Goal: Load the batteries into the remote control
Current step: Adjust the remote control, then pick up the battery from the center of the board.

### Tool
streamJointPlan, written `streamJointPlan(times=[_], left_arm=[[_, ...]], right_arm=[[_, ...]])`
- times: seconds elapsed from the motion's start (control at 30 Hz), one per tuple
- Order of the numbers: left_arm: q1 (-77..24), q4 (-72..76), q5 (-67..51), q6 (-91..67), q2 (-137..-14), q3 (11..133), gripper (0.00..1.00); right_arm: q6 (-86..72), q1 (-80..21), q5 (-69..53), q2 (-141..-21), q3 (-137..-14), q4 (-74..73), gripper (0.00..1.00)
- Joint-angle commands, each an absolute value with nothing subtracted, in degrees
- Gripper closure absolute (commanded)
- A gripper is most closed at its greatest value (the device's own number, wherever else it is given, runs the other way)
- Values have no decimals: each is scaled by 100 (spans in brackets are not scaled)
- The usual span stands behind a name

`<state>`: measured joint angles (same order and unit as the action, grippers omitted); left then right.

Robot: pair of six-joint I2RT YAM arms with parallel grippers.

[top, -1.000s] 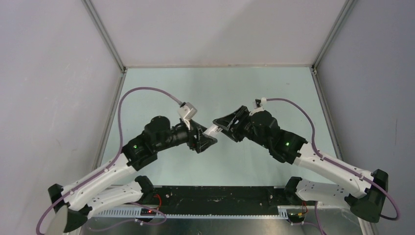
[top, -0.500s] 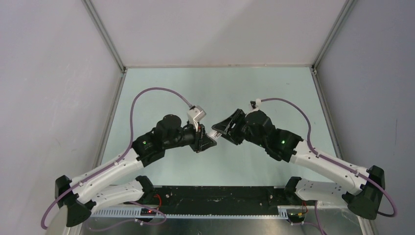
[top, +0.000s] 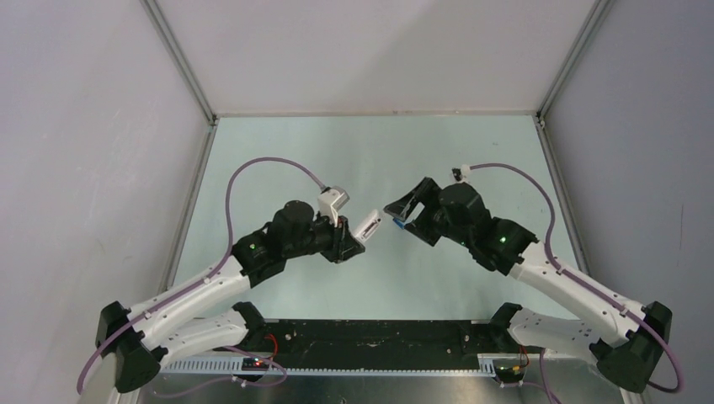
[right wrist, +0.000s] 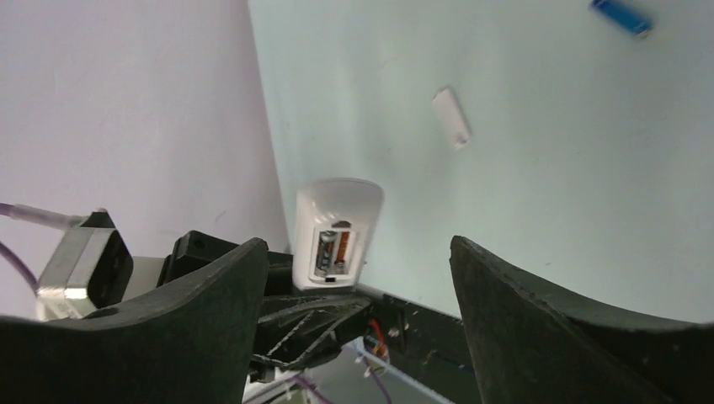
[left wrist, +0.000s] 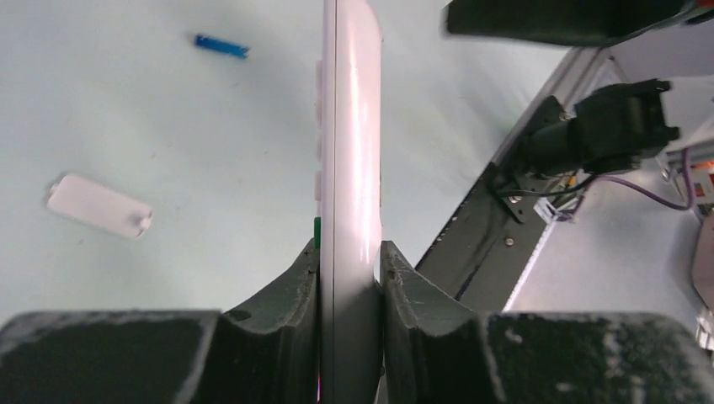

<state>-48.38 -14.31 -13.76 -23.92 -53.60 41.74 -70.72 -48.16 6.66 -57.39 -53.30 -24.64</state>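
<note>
My left gripper (top: 358,238) (left wrist: 349,252) is shut on the white remote control (top: 369,227) (left wrist: 349,143) and holds it above the table, edge-on in the left wrist view. In the right wrist view the remote control (right wrist: 337,227) shows its open battery compartment, with what looks like a dark, orange-marked battery (right wrist: 342,246) in one slot. The blue battery (left wrist: 221,45) (right wrist: 620,17) (top: 398,224) lies on the table. My right gripper (top: 402,210) (right wrist: 360,252) is open, just right of the remote and apart from it, holding nothing.
A white battery cover (left wrist: 99,206) (right wrist: 452,118) lies flat on the pale green table (top: 471,151), apart from the blue battery. The black base rail (top: 379,332) runs along the near edge. Grey walls enclose three sides.
My left gripper closed on the remote. My right gripper then opened, let go of it and drew back to the right. The remote now hangs from the left gripper alone.
</note>
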Motion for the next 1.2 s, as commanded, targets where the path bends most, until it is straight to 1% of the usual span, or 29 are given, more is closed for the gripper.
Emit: streamJointPlan(times=[0.0,0.1,0.23,0.4,0.47,0.57,0.63,0.7,0.97,1.1,1.17], left_arm=[[-4496,-1277,-1226,-2667,-5209,3957,100],[-4211,-1280,-1244,-2769,-5150,3841,100],[-3871,-1295,-1328,-2910,-4979,3692,100],[-3464,-1414,-1477,-3050,-4813,3599,100],[-3319,-1449,-1491,-3123,-4759,3558,100],[-3140,-1477,-1501,-3214,-4737,3516,100],[-3039,-1482,-1538,-3242,-4758,3496,100],[-2955,-1485,-1585,-3262,-4796,3490,100],[-2783,-1481,-1713,-3259,-4911,3512,100],[-2686,-1485,-1726,-3298,-4886,3511,100],[-2641,-1479,-1752,-3296,-4872,3499,100]], right_arm=[[-6091,-4479,696,-5608,-5558,-2985,18],[-4956,-4374,897,-5807,-5517,-3079,24],[-3535,-4129,847,-6480,-5527,-3006,29],[-2187,-3974,545,-7654,-5807,-2786,31],[-1873,-3964,595,-8204,-6224,-2907,32],[-1685,-3967,690,-9018,-6608,-3018,38],[-1671,-3972,666,-9266,-6734,-2851,41],[-1640,-3978,693,-9441,-6785,-2700,43],[-1283,-3946,766,-10232,-7147,-2836,48],[-1161,-3919,788,-10500,-7275,-2832,56],[-1169,-3886,866,-10600,-7336,-2829,58]])
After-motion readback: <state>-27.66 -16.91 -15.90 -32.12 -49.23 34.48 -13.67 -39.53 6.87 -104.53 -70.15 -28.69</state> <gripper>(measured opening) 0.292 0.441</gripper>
